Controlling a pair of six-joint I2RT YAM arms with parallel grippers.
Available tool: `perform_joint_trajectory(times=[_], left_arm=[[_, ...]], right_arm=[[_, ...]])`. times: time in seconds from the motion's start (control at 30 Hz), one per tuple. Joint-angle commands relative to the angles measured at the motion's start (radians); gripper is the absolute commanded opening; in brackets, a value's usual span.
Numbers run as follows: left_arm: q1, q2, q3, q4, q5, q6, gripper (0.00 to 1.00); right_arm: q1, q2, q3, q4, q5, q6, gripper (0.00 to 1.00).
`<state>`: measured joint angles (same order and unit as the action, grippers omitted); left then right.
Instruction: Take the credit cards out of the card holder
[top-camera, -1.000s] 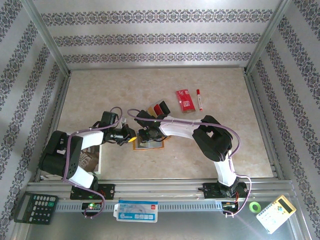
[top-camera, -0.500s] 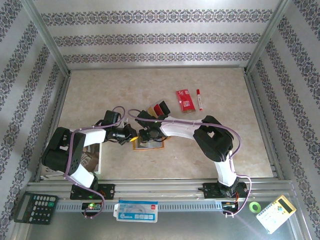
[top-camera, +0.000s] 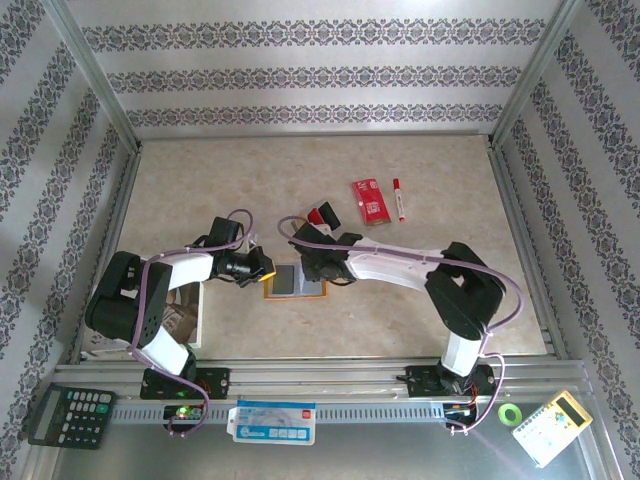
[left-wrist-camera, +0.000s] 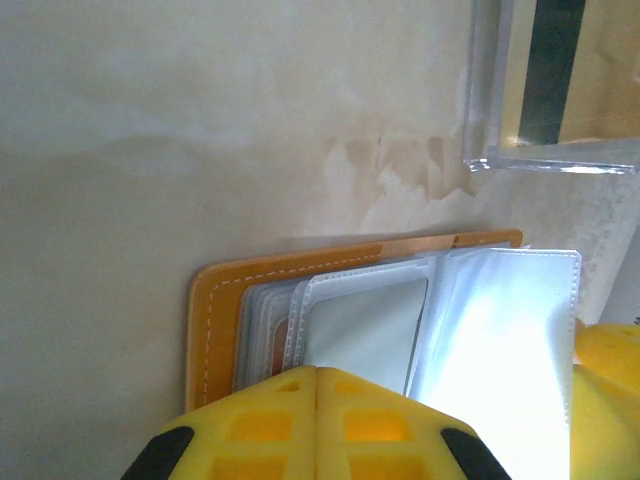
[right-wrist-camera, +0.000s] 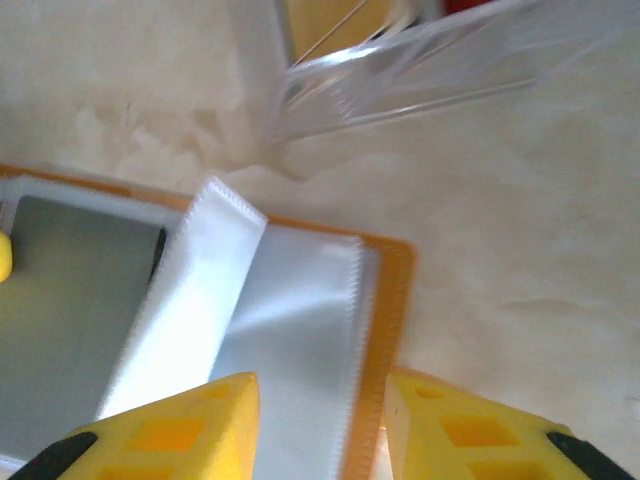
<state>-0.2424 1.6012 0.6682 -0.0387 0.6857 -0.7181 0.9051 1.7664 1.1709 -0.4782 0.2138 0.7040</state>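
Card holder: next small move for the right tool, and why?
Probably shift the right tool sideways to the grey-looking rectangular card and close on its edge. Its jaws stand apart over the rim of the flat orange card holder, not on a card. That card sits pocketed inside, and the shut left tool rests on the holder's opposite side, seemingly steadying it.

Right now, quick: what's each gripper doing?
Left gripper: shut, over the card holder; a grip on it cannot be told.
Right gripper: open, astride the card holder's edge.
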Motion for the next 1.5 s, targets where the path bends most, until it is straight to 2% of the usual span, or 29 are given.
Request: perform_joint_trajectory(times=[0.0,0.23,0.43,0.63,0.83,0.93,1.1,1.23,1.47], left_arm=[[-0.008,-0.031,0.027,-0.073,-0.017,0.029,0.08],[-0.017,-0.088,0.054,-0.087,0.013,0.028,0.17],[-0.017,-0.121,0.035,-0.130,-0.101,0.020,0.25],[-0.018,-0.137,-0.010,-0.065,-0.059,-0.034,0.23],[-0.029,-0.117,-0.012,-0.055,-0.057,-0.039,0.18],[-0.034,-0.105,-0.010,-0.040,-0.055,-0.049,0.16],[-0.050,-0.083,-0.005,-0.008,-0.037,-0.070,0.15],[-0.051,-0.077,-0.006,-0.034,-0.088,-0.063,0.15],[-0.052,-0.053,-0.011,-0.041,-0.099,-0.061,0.16]], right_arm=[[-0.006,-0.075,-0.031,0.003,0.107,0.049,0.39],[-0.011,-0.204,-0.086,0.127,0.075,0.045,0.41],[-0.029,-0.162,-0.082,0.228,-0.140,0.063,0.40],[-0.035,-0.057,-0.110,0.358,-0.282,0.157,0.26],[-0.037,0.033,-0.126,0.456,-0.342,0.248,0.14],[-0.038,0.067,-0.129,0.473,-0.356,0.284,0.11],[-0.056,0.083,-0.139,0.474,-0.364,0.287,0.10],[-0.066,0.097,-0.147,0.475,-0.383,0.287,0.12],[-0.070,0.112,-0.154,0.482,-0.408,0.288,0.15]])
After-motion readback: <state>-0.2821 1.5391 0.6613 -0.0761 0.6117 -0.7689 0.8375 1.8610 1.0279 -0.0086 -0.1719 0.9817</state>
